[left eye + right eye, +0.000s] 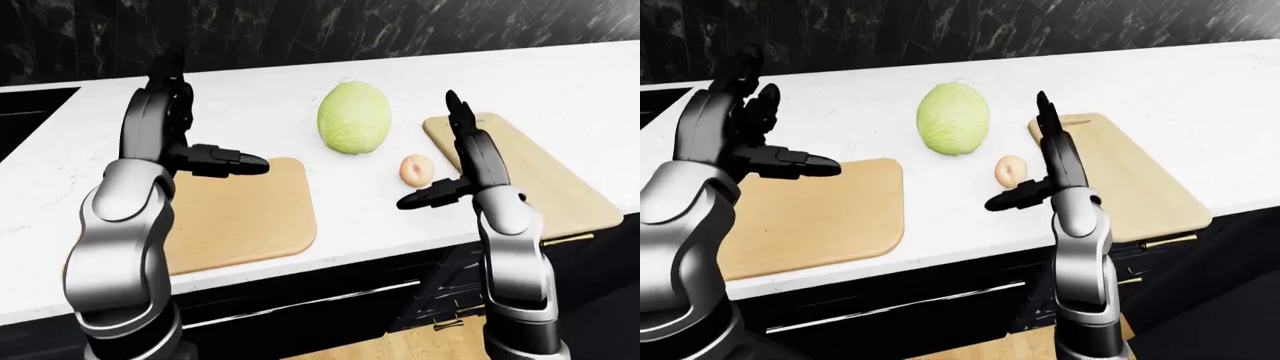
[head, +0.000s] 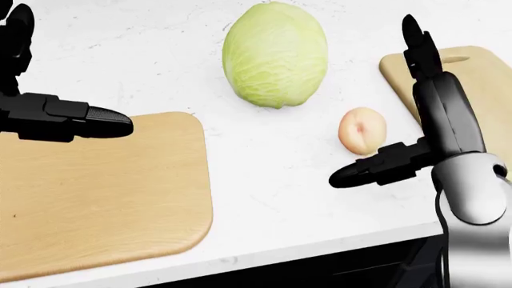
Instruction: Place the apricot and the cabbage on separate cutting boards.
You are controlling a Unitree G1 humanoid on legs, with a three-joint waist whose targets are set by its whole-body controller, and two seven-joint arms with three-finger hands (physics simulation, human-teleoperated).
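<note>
A pale green cabbage (image 2: pixel 274 54) lies on the white counter at the top middle of the head view. Below and to its right lies a small apricot (image 2: pixel 362 131), on the bare counter between two wooden cutting boards. The left cutting board (image 2: pixel 104 192) and the right cutting board (image 2: pixel 488 72) both carry nothing. My right hand (image 2: pixel 374 103) is open just right of the apricot and not touching it, with fingers upright and the thumb (image 2: pixel 360 171) reaching left below the fruit. My left hand (image 1: pixel 208 118) is open above the left board's top edge, its thumb pointing right.
A black recess (image 1: pixel 22 112) is set into the counter at the far left of the left-eye view. A dark marble wall (image 1: pixel 400 26) runs along the counter's far side. Dark cabinets (image 1: pixel 330 307) stand below the near edge.
</note>
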